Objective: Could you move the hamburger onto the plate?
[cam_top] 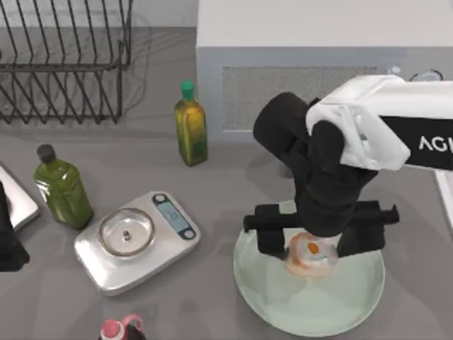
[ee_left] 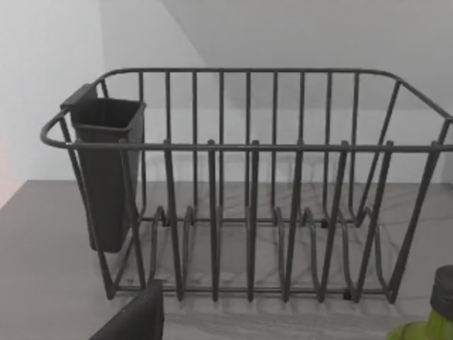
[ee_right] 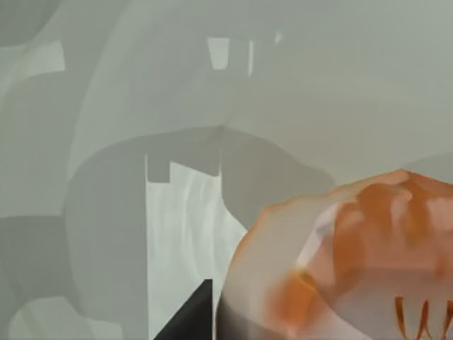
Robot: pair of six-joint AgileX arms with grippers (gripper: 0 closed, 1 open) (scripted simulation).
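The right gripper (cam_top: pixel 311 249) hangs over the plate (cam_top: pixel 354 312), its jaws spread at nine and three o'clock with the hamburger (cam_top: pixel 310 256) between them. I cannot tell whether they still touch it. The hamburger sits on the plate, slightly toward eleven o'clock of its centre. The left arm is parked at the table's left edge.

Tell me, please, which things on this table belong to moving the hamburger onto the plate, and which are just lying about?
Belonging to the job:
- hamburger, over the plate, under the right tool
- plate, pale green, right of the scale

Just lying about:
- kitchen scale
- oil bottle, green-capped
- green bottle, black-capped
- pink-capped bottle, front edge
- dish rack
- left tool, parked at the left edge
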